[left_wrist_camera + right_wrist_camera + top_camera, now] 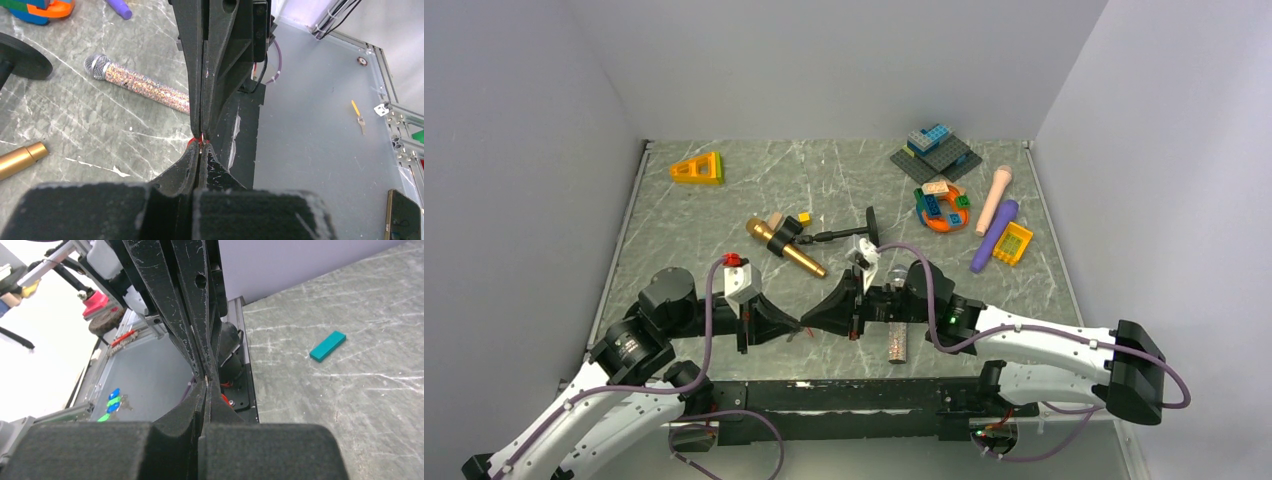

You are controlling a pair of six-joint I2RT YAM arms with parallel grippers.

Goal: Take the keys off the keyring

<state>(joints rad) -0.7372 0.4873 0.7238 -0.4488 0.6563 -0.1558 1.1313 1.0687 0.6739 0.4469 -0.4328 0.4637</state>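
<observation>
My left gripper (792,324) and right gripper (812,320) meet tip to tip high above the table's near edge. In the left wrist view my gripper (200,146) is shut on a thin metal sliver, and a bit of the red key (193,141) shows at its tips. In the right wrist view my gripper (206,382) is shut on a thin metal edge, the keyring (206,378). Most of the ring is hidden between the fingers. Blue and green keys (112,403) and a yellow key (357,112) lie on the grey floor past the table edge.
A glitter microphone (897,343) lies right under the right arm. A gold microphone (786,248) and a black stand (871,226) sit mid-table. Lego pieces (942,205), purple (994,235) and pink (995,198) sticks stand back right. An orange wedge (699,168) is back left.
</observation>
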